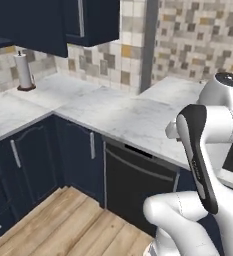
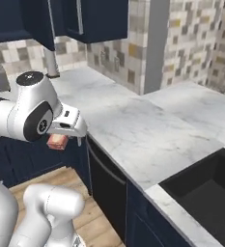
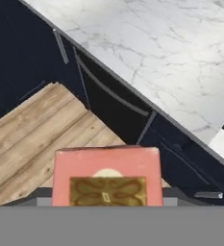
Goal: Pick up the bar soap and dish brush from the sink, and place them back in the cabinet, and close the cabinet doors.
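Where the end effector (image 2: 59, 141) grips it, the bar soap (image 3: 107, 175) shows reddish-orange.

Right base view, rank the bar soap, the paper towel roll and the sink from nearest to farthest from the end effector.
1. bar soap: held in the end effector, over the floor at left.
2. paper towel roll: upright on the counter, beyond it, under the cabinet.
3. sink: black basin, far right.

Kitchen: sink (image 2: 205, 193), marble counter (image 1: 113, 112)
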Tool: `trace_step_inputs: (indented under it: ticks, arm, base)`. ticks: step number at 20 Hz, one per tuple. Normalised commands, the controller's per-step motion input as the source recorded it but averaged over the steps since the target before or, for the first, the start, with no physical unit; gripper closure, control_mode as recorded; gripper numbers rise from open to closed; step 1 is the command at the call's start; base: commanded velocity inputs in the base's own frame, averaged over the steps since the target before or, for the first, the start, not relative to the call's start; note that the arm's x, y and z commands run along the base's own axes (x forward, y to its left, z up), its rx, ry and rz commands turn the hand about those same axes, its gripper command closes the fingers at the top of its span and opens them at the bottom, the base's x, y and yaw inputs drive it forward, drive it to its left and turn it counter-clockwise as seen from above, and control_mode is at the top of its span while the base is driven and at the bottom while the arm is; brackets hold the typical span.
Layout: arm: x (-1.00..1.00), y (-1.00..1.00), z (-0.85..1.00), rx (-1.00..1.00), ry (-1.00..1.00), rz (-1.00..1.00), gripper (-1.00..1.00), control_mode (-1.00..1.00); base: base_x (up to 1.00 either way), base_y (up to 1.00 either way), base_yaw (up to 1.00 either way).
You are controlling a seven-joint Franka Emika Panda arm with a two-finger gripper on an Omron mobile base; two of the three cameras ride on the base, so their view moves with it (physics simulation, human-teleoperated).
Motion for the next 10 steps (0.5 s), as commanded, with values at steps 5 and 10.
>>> trace_step_inputs:
  ticks: [5, 10]
  arm:
    - [0.00, 0.00, 0.00, 0.00, 0.00, 0.00, 1.00, 1.00]
    - [0.00, 0.00, 0.00, 0.00, 0.00, 0.00, 1.00, 1.00]
  base:
    - [0.00, 0.00, 0.64]
    - [0.00, 0.00, 0.65]
